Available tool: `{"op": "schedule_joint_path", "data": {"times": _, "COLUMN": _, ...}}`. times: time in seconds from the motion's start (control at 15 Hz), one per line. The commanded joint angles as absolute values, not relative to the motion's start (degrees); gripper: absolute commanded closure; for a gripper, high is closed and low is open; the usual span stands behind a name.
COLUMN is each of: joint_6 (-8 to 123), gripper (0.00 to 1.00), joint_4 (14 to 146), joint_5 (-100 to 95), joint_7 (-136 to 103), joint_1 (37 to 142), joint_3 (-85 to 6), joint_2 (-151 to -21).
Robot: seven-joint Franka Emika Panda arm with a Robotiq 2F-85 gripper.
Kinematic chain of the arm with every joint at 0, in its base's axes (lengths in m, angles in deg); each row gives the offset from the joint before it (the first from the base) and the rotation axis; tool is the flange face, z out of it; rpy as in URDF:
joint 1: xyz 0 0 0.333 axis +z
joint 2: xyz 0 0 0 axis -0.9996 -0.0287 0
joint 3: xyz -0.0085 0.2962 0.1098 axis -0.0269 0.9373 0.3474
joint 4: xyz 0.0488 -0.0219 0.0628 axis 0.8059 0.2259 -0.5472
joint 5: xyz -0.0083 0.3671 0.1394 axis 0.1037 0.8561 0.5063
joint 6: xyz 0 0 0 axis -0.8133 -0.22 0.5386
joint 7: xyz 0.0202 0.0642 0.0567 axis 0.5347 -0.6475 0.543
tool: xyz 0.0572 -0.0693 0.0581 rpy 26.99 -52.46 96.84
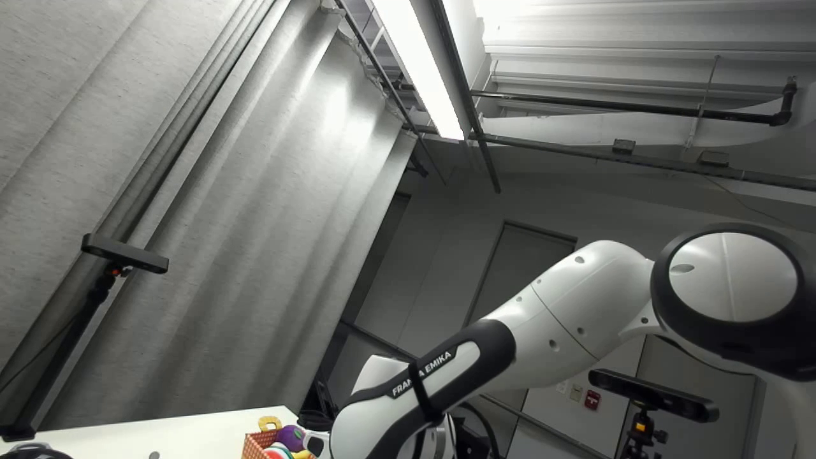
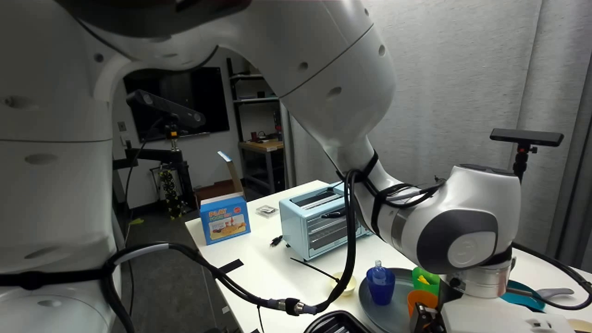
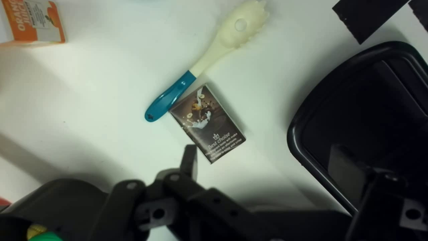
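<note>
My gripper [image 3: 267, 162] is open in the wrist view, with its two fingers wide apart and nothing between them. A small dark brown carton [image 3: 207, 124] marked "Best choise" lies on the white table just ahead of the left fingertip. A pale serving spoon [image 3: 230, 33] with a teal handle lies beside the carton, its handle close against the carton's edge. The right finger overlaps a black tray [image 3: 292, 140] in the picture; whether it touches cannot be told. In an exterior view the black tray [image 2: 335, 319] is cut off below, and the fingertips are out of view.
An orange juice carton [image 3: 38, 23] and black tape [image 3: 364, 16] edge the wrist view. Cups in blue [image 2: 381, 289], orange [image 2: 421, 299] and green [image 2: 426, 280] stand on a grey plate [image 2: 367, 305]. A toaster oven [image 2: 314, 226], blue box [image 2: 225, 219] and toy-food basket [image 1: 255, 446] also show.
</note>
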State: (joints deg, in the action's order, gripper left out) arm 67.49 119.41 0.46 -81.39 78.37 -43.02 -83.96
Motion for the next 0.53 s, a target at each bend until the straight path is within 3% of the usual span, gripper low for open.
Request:
{"op": "schedule_joint_path", "data": {"times": 0.0, "joint_6": 70.03, "gripper": 0.00, "joint_4": 117.44, "joint_5": 2.21, "joint_7": -85.90, "joint_1": 75.58, "joint_3": -40.55, "joint_2": -87.59}}
{"op": "schedule_joint_path", "data": {"times": 0.47, "joint_6": 68.47, "gripper": 0.00, "joint_4": 113.70, "joint_5": 8.62, "joint_7": -97.77, "joint_1": 69.84, "joint_3": -35.94, "joint_2": -91.35}}
